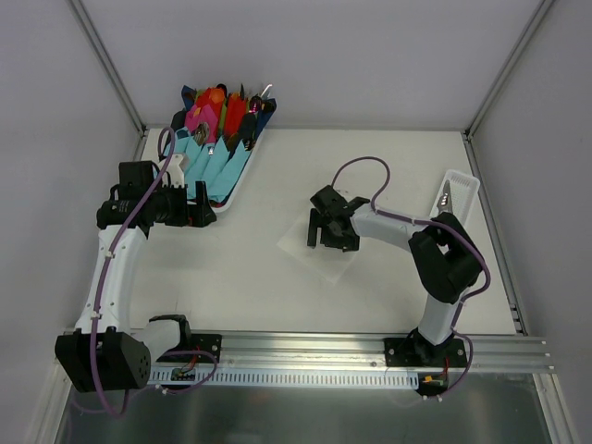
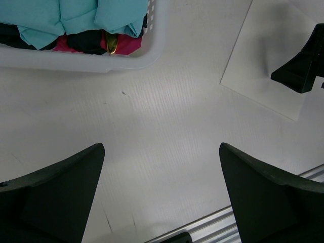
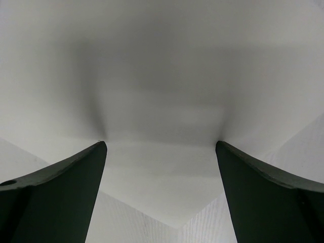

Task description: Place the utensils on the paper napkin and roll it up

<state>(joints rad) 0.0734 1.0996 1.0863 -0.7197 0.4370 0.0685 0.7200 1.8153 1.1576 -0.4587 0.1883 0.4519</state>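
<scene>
While the right gripper [image 1: 330,242] hangs low over the paper napkin [image 1: 294,242], its fingers [image 3: 76,182] stand wide apart, gripping nothing; contact with the sheet unclear. Napkin flat, mid-table. Left gripper [image 1: 208,211] fully spread, empty, just beside the tray of coloured bundles [image 2: 101,63]. Utensils [image 1: 446,196] lie in the white ribbed tray [image 1: 467,183] at the right edge, well apart from the napkin.

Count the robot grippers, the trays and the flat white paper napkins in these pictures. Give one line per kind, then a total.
Grippers: 2 (left gripper, right gripper, both open)
Trays: 2 (tray of coloured napkin bundles, small white tray)
Flat white paper napkin: 1
Total: 5
</scene>
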